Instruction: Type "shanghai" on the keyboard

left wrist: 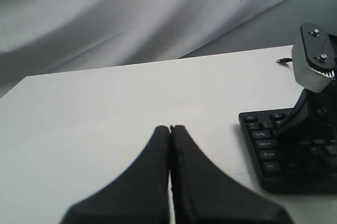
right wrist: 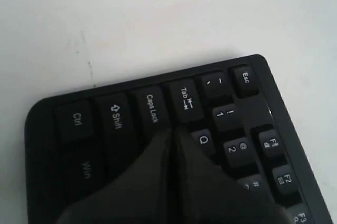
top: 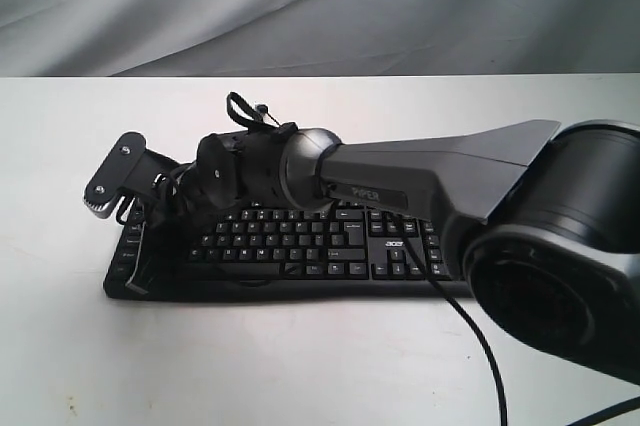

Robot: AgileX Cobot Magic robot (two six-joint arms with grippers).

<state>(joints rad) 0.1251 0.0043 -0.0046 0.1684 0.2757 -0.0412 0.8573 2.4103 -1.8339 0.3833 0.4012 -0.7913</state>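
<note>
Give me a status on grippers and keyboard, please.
Right gripper shut, jaws at Caps Lock and Tab on keyboard. Left gripper shut, over table beside it. No clutter seen.

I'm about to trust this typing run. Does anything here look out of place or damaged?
Nothing looks spilled or broken, and the keyboard lies flat. One oddity: a thin black cable crosses over its keys near the acer logo and trails forward, where it might snag.

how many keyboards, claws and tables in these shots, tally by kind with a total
keyboard: 1
claws: 2 (left claw, right claw, both shut)
table: 1
total: 4
</note>
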